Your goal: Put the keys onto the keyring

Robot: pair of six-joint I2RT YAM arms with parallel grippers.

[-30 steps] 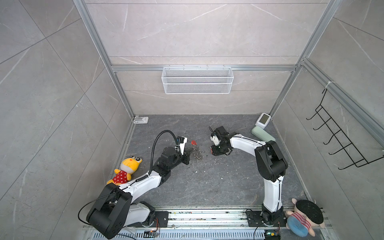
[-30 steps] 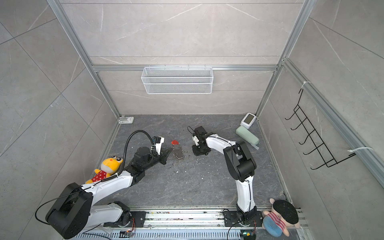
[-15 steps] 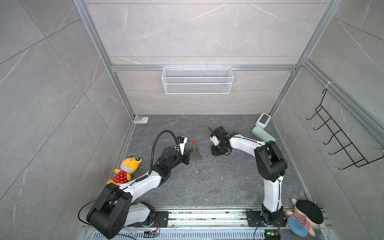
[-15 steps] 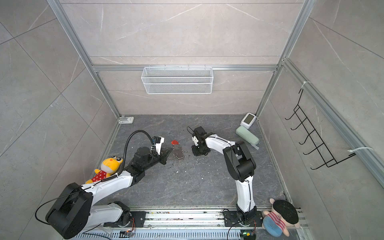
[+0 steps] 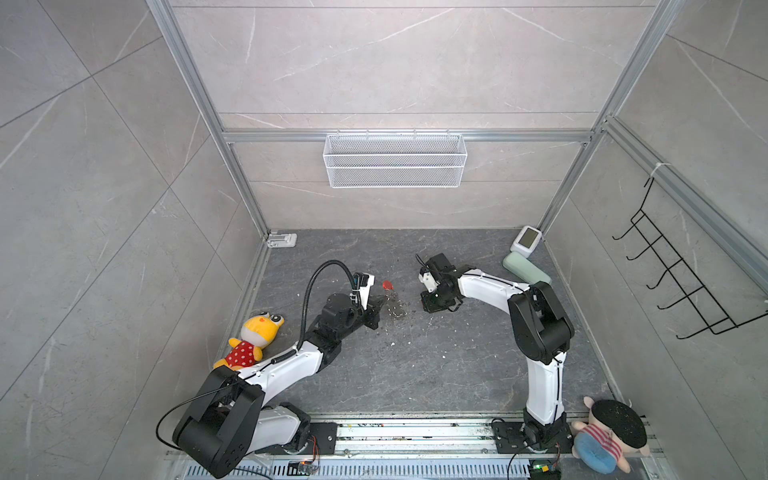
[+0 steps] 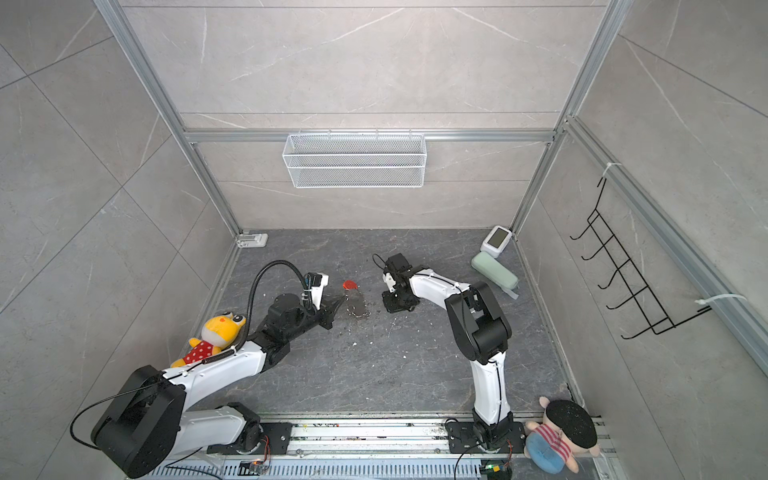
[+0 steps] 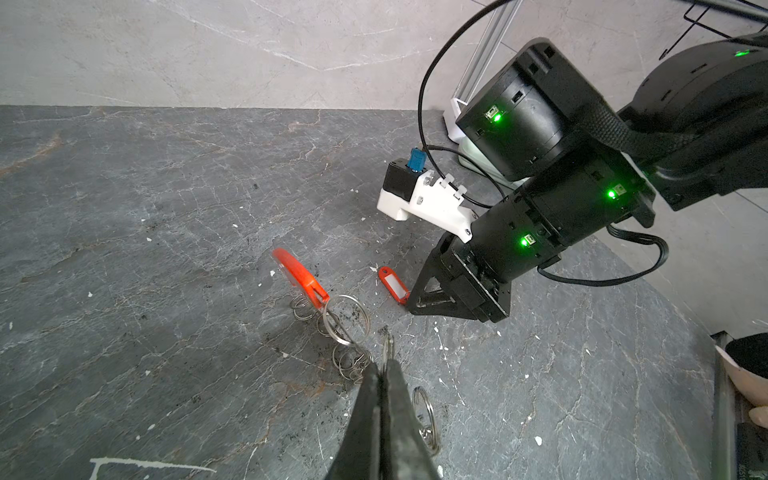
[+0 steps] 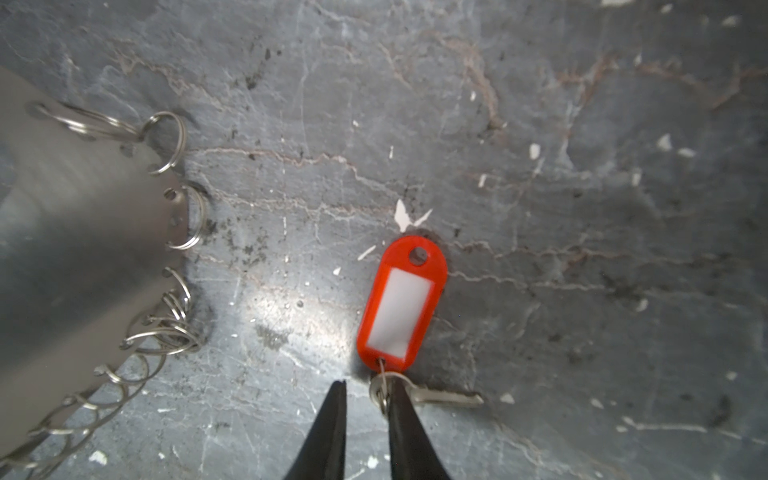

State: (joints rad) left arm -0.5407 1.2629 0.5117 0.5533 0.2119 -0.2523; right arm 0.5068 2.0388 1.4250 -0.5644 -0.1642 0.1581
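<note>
The keys, a red tag (image 8: 401,303) with a white label joined to a small metal key (image 8: 444,399), lie flat on the dark floor; the tag (image 7: 392,284) also shows in the left wrist view. My right gripper (image 8: 368,386) is open just behind the tag, and the key's ring head rests against the inside of one finger (image 8: 405,424). The keyring (image 5: 392,307) (image 6: 357,305) is a grey band (image 8: 83,249) fringed with silver loops and bearing a red strip (image 7: 301,276). My left gripper (image 7: 380,368) (image 5: 380,305) is shut on the band's edge.
A yellow plush toy (image 5: 259,332) sits by the left wall, and another plush doll (image 5: 611,436) at the front right. A green case (image 5: 525,270) and a white device (image 5: 528,240) lie at the back right. A wire basket (image 5: 395,162) hangs on the back wall.
My right gripper's jaws have narrowed a little around the key's ring. Neither arm has visibly shifted in the top views.
</note>
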